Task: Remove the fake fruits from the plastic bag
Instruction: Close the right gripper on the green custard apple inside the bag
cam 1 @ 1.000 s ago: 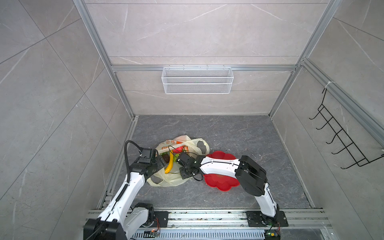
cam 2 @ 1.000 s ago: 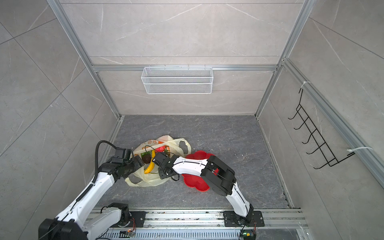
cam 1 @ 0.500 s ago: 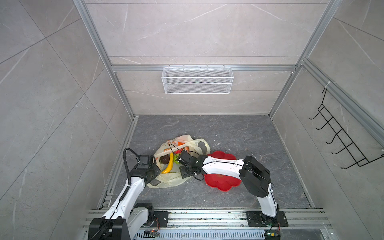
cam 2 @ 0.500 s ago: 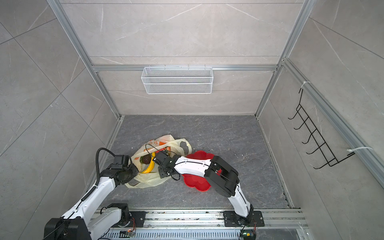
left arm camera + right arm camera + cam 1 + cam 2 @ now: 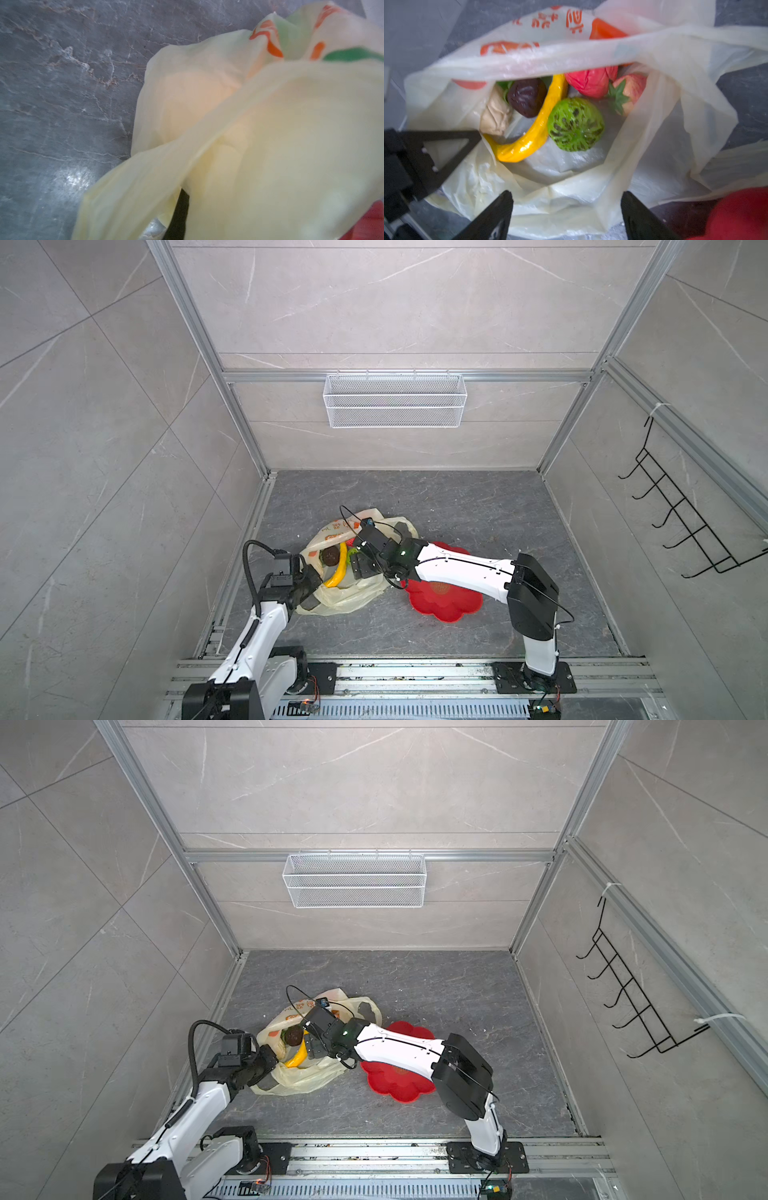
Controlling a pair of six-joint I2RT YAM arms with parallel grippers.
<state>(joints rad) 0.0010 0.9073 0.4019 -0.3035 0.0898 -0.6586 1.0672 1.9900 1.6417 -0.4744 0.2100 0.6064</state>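
The left gripper [image 5: 311, 588] is held low at the near left, clamped on the plastic bag [image 5: 353, 598]. The right arm [image 5: 457, 569] is stretched leftward, and the right gripper [image 5: 566, 194] is held spread wide.

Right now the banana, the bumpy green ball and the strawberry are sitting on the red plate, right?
No. The banana, the bumpy green ball and the strawberry are sitting inside the plastic bag, not on the red plate. The right wrist view shows them there.

One plastic bag [image 5: 660, 133]; one banana [image 5: 538, 131]; one green ball [image 5: 576, 124]; one brown ball [image 5: 527, 97]; two red fruits [image 5: 589, 83]; one plate [image 5: 444, 608]
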